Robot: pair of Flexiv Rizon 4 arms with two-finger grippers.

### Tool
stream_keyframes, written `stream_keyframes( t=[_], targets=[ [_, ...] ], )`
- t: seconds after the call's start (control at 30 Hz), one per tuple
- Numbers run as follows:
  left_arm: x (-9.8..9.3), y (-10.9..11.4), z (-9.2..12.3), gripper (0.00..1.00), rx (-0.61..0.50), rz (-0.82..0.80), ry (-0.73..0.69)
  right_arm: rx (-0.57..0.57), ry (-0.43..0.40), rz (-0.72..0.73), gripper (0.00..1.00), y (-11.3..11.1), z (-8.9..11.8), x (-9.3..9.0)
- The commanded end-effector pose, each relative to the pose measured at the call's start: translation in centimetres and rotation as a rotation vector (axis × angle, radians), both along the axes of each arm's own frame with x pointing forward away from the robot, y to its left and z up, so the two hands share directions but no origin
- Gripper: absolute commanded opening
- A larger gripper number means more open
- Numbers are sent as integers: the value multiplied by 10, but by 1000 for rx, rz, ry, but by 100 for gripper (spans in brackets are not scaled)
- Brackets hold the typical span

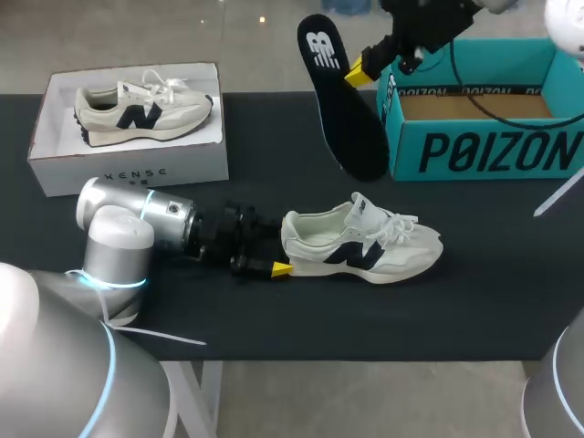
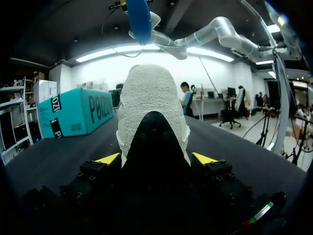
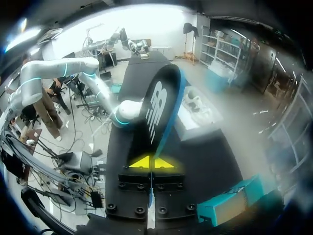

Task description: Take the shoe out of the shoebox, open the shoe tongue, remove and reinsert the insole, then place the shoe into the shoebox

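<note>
A cream sneaker [image 1: 365,245] with a black logo stands on its sole mid-table, toe to the right. My left gripper [image 1: 278,255] holds its heel, one yellow finger pressed to each side. In the left wrist view the heel [image 2: 149,103] fills the gap between the left gripper's [image 2: 155,159] tips. My right gripper [image 1: 360,71] is shut on the edge of the black insole [image 1: 342,100], which hangs in the air above the table beside the teal shoebox [image 1: 484,151]. In the right wrist view the insole [image 3: 156,112] stands ahead of the shut right gripper [image 3: 151,163].
A white box [image 1: 128,173] at the back left holds a second cream sneaker [image 1: 141,109]. The teal shoebox stands open at the back right, and shows in the left wrist view [image 2: 73,112]. Black cloth covers the table [image 1: 274,319].
</note>
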State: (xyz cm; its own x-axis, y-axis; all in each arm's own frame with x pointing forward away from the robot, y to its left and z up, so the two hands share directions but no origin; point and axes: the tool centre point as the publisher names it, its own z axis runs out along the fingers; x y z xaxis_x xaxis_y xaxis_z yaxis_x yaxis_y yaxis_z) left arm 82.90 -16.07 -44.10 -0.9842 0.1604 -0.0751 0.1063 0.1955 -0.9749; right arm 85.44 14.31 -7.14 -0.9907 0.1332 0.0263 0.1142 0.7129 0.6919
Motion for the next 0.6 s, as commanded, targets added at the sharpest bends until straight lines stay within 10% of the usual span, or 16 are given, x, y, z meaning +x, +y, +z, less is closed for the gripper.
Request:
stream_keyframes(
  t=[0.03,0.6],
  targets=[
    [0,-1,-6,0,-1,1,-1,29,-25,-25,0,-27,43,-46],
    [0,-1,-6,0,-1,1,-1,144,98,-78,0,-44,111,-116]
  ],
)
